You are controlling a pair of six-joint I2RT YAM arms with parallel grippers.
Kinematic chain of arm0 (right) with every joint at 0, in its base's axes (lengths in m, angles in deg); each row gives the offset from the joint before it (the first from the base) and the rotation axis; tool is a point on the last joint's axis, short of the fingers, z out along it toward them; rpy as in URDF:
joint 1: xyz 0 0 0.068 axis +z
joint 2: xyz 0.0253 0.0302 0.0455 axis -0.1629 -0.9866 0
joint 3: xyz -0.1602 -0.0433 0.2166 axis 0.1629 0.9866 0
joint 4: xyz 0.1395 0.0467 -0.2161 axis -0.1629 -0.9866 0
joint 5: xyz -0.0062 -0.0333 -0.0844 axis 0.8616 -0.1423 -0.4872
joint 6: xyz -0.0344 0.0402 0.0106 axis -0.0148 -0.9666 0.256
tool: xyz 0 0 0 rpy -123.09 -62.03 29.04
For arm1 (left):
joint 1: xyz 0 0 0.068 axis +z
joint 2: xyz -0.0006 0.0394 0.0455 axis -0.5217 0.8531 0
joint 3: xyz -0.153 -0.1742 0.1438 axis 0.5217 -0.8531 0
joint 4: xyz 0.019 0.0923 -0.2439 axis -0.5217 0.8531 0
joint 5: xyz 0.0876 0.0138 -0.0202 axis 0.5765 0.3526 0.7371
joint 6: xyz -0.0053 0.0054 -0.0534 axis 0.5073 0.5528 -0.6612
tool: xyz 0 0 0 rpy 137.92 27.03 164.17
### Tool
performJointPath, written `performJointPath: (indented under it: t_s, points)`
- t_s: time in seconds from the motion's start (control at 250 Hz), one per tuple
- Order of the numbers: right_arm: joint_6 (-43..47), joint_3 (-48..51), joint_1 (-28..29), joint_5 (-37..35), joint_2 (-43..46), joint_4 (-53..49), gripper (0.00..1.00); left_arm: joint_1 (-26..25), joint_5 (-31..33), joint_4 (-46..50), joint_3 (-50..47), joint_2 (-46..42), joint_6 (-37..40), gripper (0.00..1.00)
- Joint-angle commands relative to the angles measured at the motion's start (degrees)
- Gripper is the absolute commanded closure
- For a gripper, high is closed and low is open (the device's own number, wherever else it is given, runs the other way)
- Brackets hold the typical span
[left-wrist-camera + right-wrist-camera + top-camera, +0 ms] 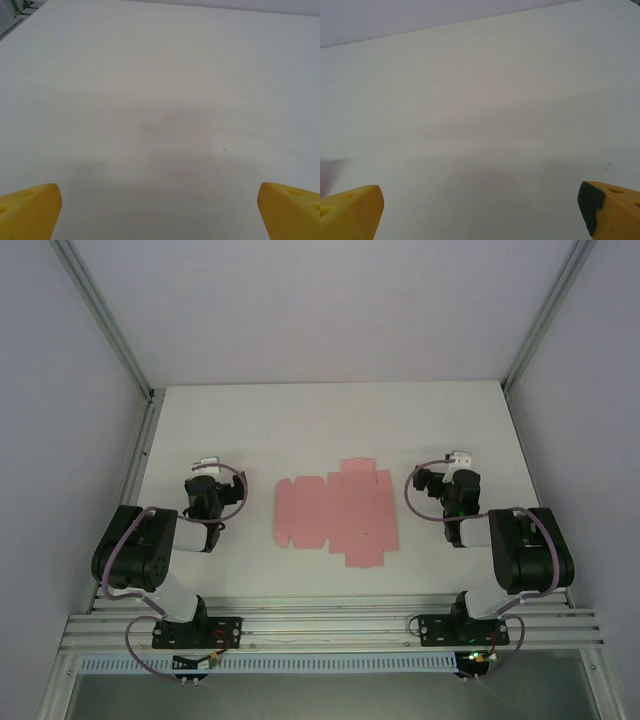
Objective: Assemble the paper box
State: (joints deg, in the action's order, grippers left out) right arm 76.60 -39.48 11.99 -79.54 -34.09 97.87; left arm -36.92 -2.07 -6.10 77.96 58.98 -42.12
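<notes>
1. And here we are over the white table [300, 420]: the paper box [335, 512] is a flat pink die-cut sheet, lying unfolded in the middle of the surface, right between the two arms.
2. Its long body runs left to right, with flaps poking out toward the far side and the near side on its right half.
3. Left gripper [207, 461] sits off to the sheet's left, well apart from it, pointing toward the far end of the table.
4. From the left wrist view, its yellow fingertips [30, 210] sit at the two bottom corners, spread wide, with bare white table between them.
5. Over to the right gripper [460, 457]: it stands just off the sheet's right edge, near but clearly not touching, and also aimed away from the arm bases.
6. The right wrist view tells the same story: fingertips [351, 210] held far apart, a dark pad showing on the right-hand tip, plain table in the gap.
7. Both arms are folded back low near their bases at the near edge, and the pink sheet lies flat with neither set of fingers in contact with it.
</notes>
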Motion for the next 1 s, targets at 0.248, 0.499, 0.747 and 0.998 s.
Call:
performJointPath:
  t_s: [0.248,0.499,0.747,0.998]
  points:
    - [-1.1,-0.3,-0.2,0.3,0.1,1.6,0.0,0.5,-1.2,-0.2,0.5,-0.7,0.9,0.0]
    - [-1.1,-0.3,-0.2,0.3,0.1,1.6,0.0,0.5,-1.4,0.2,0.7,-0.6,0.9,0.0]
    - [-1.1,-0.4,-0.3,0.5,0.1,1.4,0.0,0.6,-1.5,0.2,0.7,-0.6,0.9,0.0]
    - [-0.3,-1.8,-0.2,1.3,3.0,-3.3,0.0,0.6,-0.7,7.9,3.4,-4.6,0.6,0.0]
